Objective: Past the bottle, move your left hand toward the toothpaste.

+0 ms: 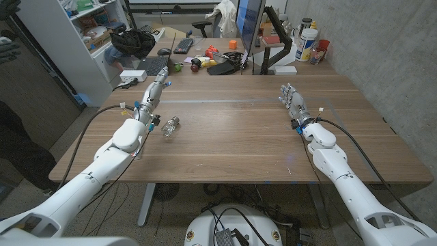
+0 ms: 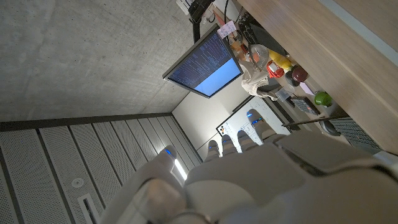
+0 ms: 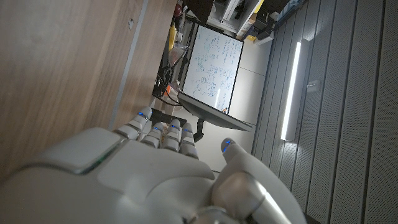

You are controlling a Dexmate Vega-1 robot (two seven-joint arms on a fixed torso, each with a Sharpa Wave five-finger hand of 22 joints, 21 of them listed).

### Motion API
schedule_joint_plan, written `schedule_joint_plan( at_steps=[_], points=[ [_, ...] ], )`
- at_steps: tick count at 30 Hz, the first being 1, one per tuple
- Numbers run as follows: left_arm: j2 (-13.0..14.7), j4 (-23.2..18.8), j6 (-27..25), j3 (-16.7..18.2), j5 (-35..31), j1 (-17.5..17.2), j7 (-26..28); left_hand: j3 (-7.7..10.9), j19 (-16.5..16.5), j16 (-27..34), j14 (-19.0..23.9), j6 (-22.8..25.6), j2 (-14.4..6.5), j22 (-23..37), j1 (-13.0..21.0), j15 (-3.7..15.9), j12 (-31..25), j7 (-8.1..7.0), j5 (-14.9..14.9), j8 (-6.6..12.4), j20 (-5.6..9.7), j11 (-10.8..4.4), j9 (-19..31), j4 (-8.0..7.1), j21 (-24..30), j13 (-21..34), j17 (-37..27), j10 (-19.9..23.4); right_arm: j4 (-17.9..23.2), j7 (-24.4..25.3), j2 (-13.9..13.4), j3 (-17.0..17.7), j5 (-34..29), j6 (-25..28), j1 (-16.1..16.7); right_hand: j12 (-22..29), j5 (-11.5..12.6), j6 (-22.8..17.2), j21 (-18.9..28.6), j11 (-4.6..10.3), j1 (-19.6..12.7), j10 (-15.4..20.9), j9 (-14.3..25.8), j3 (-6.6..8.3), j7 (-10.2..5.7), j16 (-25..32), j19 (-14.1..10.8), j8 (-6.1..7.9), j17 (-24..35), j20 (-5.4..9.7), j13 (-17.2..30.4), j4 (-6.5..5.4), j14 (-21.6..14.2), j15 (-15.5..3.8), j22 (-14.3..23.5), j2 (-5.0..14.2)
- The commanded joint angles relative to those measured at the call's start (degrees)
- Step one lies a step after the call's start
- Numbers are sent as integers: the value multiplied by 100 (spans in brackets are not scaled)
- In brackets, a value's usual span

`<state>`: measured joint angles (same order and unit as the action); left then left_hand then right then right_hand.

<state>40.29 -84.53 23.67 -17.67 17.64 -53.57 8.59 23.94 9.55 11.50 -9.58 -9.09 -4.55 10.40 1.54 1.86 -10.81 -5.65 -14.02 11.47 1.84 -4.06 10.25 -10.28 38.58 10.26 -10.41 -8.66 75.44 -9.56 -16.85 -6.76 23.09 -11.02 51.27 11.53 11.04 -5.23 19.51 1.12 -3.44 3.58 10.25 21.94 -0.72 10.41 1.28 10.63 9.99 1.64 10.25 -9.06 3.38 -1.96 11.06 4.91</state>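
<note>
A small clear bottle point(image 1: 170, 126) lies on its side on the wooden table point(image 1: 232, 137), left of the middle. My left hand point(image 1: 156, 87) is stretched out beyond it toward the far left corner, fingers straight and holding nothing. A white oblong box point(image 1: 133, 76) lies just past its fingertips; it is a power strip, not the toothpaste. In the left wrist view the back of the left hand point(image 2: 249, 174) shows beside the table's edge point(image 2: 348, 56). My right hand point(image 1: 292, 101) is at the right, fingers apart and empty. Its back point(image 3: 149, 174) shows over the wood.
Behind the table stands a second desk with a keyboard point(image 1: 183, 46), a monitor point(image 1: 248, 27), a black bag point(image 1: 131, 39) and small fruit-like items point(image 1: 196, 63). White shelves point(image 1: 82, 34) rise at the far left. Cables point(image 1: 102, 116) run along my left arm.
</note>
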Motion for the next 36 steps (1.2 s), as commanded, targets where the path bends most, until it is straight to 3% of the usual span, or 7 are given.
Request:
schedule_joint_plan(
  at_steps=[1, 17, 36],
  points=[
    [94, -101, 103, 49, -228, -55, 88, 61, 63, -11, -159, 11, -516, 16, 65, 126, -9, -16, -3, -16, 267, -29, 33, 0, -3, 13, -13, -7, 14, 25, 22, 17, -13, -5, 23, 29, -10, -34, -8, -7, 4, 50, 19, 21, 13, 32, -8, 17, 15, 651, 20, 40, 23, -105, 30, 504],
    [285, -521, 150, 182, -628, -315, 318, 76, 64, -16, -163, 38, -516, 16, 68, 128, -8, -19, 1, -22, 265, -12, 33, -2, -15, 13, -13, -5, 101, -1, -1, 48, 13, -30, 108, 28, -11, -31, -15, -11, 9, 47, 19, 16, 14, 31, -12, 15, 16, 646, 20, 40, 28, -103, 30, 501],
    [609, -1241, -267, 545, -1121, -856, 820, 103, 70, -19, -164, 81, -521, 16, 76, 128, -8, -34, 7, -26, 265, -9, 34, 0, -32, 12, -12, 2, 233, -40, -44, 59, 40, -56, 211, 30, -13, -35, -22, -14, 13, 52, 19, 7, 13, 32, -18, 16, 15, 641, 20, 43, 22, -98, 30, 494]
  ],
)
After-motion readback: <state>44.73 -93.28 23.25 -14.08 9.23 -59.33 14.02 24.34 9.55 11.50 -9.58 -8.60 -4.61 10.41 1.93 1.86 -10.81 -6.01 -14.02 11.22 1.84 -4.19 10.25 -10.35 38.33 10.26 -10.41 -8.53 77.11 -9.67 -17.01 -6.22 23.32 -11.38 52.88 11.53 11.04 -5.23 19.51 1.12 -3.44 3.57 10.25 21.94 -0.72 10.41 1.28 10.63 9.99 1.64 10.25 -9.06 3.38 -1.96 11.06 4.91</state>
